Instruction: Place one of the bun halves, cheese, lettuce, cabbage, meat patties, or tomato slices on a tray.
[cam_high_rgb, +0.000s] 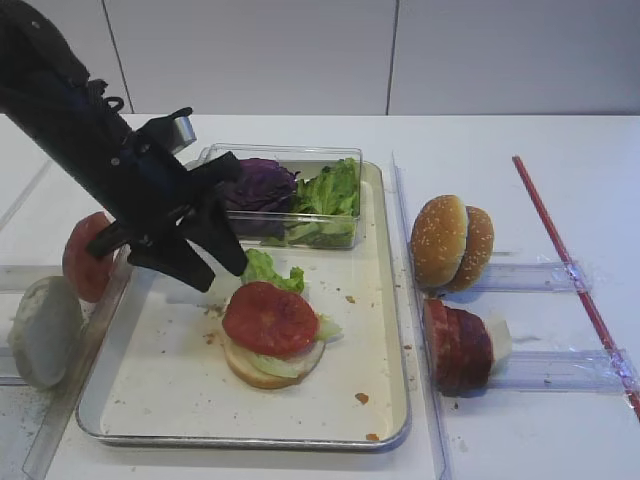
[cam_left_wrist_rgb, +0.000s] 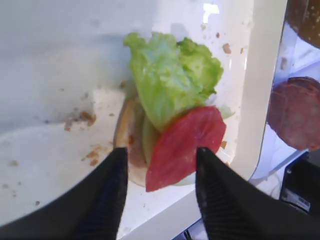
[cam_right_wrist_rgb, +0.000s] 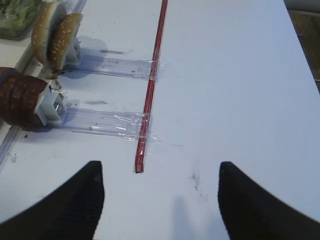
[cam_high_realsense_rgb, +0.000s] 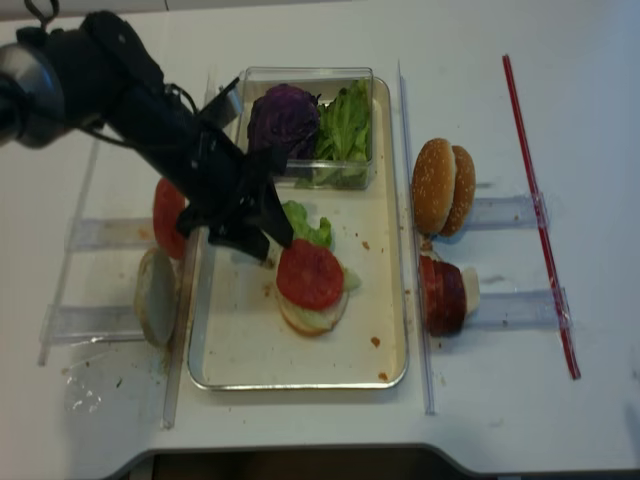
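A clear plastic box (cam_high_rgb: 290, 195) of cabbage (cam_high_rgb: 258, 183) and lettuce (cam_high_rgb: 330, 190) is seen at the tray's (cam_high_rgb: 385, 400) far end, while a tomato slice (cam_high_rgb: 269, 318) lies flat on a bun half (cam_high_rgb: 262, 368) mid-tray, just right of the left gripper (cam_high_rgb: 205, 262), which is angled downward with jaws parted and empty.

Bottom bun half (cam_high_rgb: 272, 366) mostly hidden under tomato slice (cam_high_rgb: 269, 318); meat patties (cam_left_wrist_rgb: 296, 113) cut by frame edge.
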